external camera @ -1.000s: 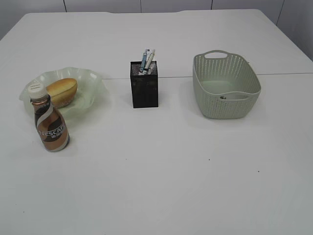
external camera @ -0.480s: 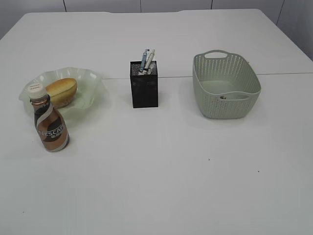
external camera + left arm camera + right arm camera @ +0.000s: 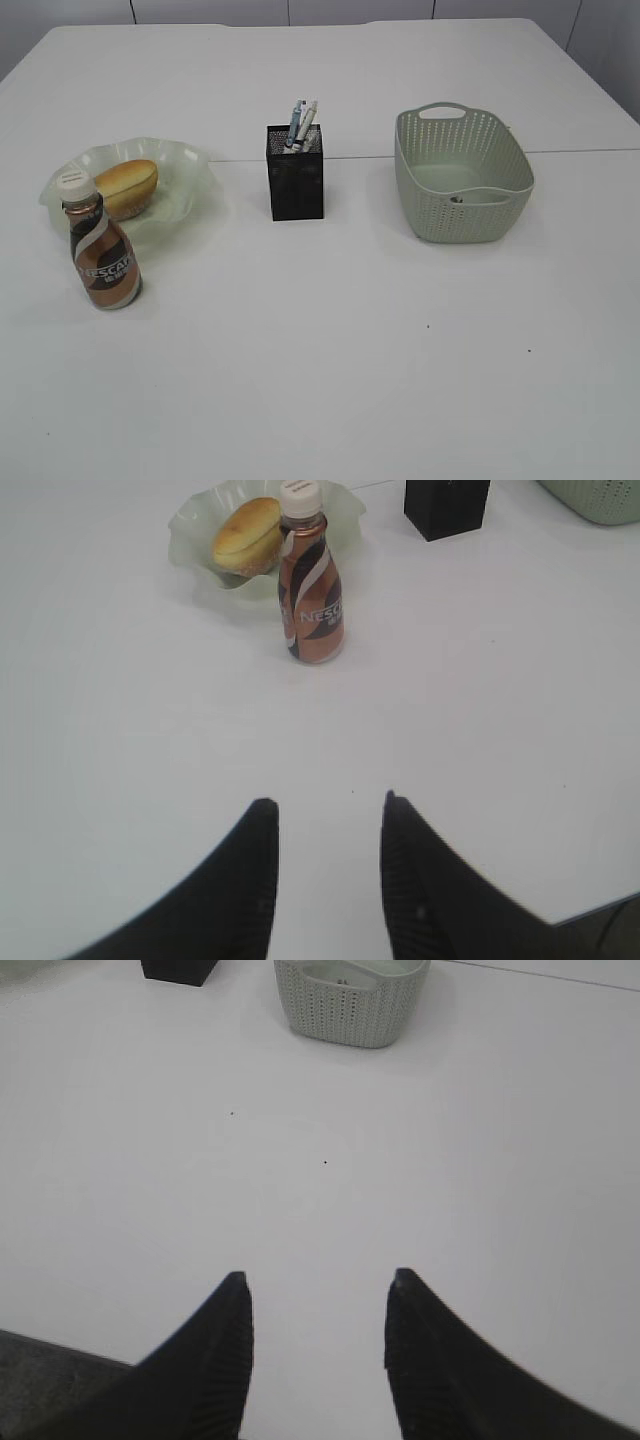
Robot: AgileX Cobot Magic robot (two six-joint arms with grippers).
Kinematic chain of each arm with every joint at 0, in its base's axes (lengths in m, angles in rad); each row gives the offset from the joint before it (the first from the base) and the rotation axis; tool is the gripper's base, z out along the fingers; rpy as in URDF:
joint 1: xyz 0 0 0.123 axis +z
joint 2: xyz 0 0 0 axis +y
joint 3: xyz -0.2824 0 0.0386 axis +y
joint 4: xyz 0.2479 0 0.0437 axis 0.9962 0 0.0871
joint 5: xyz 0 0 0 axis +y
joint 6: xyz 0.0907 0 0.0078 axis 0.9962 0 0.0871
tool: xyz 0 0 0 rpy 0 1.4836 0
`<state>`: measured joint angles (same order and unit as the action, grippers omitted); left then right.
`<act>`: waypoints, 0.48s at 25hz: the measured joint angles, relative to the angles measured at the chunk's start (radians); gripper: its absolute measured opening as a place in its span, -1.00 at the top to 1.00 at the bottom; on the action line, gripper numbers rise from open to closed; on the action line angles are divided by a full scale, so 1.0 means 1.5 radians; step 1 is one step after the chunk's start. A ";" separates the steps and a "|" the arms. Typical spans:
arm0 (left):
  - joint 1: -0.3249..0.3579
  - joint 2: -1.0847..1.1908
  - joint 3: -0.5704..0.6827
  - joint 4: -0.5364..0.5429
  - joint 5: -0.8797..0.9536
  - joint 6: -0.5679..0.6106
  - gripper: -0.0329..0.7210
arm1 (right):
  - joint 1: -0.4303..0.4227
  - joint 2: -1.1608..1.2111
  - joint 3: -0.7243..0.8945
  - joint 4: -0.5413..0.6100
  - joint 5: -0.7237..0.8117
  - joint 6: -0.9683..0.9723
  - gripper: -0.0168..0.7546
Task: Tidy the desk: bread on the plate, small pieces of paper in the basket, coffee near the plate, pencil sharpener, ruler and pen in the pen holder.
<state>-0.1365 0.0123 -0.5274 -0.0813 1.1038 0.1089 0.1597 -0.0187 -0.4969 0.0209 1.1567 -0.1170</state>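
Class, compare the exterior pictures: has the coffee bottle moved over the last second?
No. The coffee bottle stands in the same spot, just in front of the green plate and well left of the pen holder, exactly as before.

White tabletop [image 3: 330,380] fills almost the whole exterior view, matte, evenly lit with soft faint shadows (no harsh glare). A thin seam [image 3: 580,151] runs across it from side to side, about a third of the way down. Behind the far edge, pale grey wall panels [image 3: 210,10] split by dark vertical joints. Dark floor strip [image 3: 50,1370] shows past the near table edge in the right wrist view.
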 joint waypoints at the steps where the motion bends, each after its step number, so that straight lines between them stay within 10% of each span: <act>1: 0.000 0.000 0.000 0.000 0.000 0.000 0.24 | 0.000 0.000 0.000 0.000 0.000 0.000 0.11; 12: 0.000 0.000 0.000 0.000 0.000 0.000 0.10 | 0.000 0.000 0.000 0.001 0.000 0.003 0.11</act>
<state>-0.1365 0.0123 -0.5274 -0.0813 1.1038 0.1089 0.1597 -0.0187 -0.4969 0.0227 1.1567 -0.1125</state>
